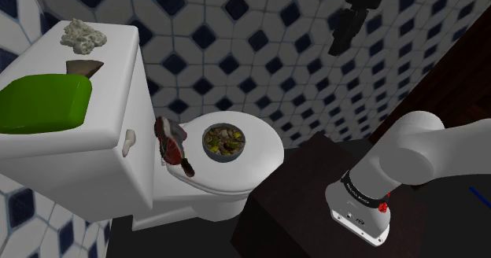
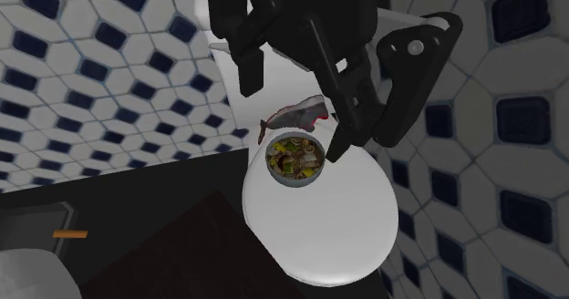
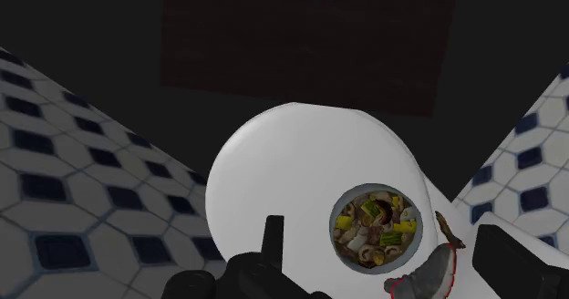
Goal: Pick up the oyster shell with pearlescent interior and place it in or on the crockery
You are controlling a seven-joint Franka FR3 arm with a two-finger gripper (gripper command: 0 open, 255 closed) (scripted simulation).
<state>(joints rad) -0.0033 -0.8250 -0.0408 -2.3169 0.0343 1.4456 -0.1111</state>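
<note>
The gripper (image 1: 341,42) is hanging high over the toilet, pointing down, its two black fingers (image 3: 272,238) standing wide apart and clasping nothing. In the wrist view the bowl (image 3: 377,226) is showing far below, between the fingers. It is a small round grey dish with a mottled inside of yellow, green and brown, sitting on the closed white toilet lid (image 1: 263,142). The oyster shell (image 1: 170,141) is lying on the same lid, just beside the bowl, on the side toward the tank (image 1: 94,130); whether the two are touching, I cannot tell. The shell is looking small and narrow, dark brown, beside a separate grey thing with red along its ruffled edge. On the tank top a green pad (image 1: 43,103), a brown wedge (image 1: 83,66) and a pale lumpy thing (image 1: 83,35) are resting. The white arm (image 1: 409,158) is rising from the dark stand (image 1: 291,201), against walls tiled white with navy diamonds
</note>
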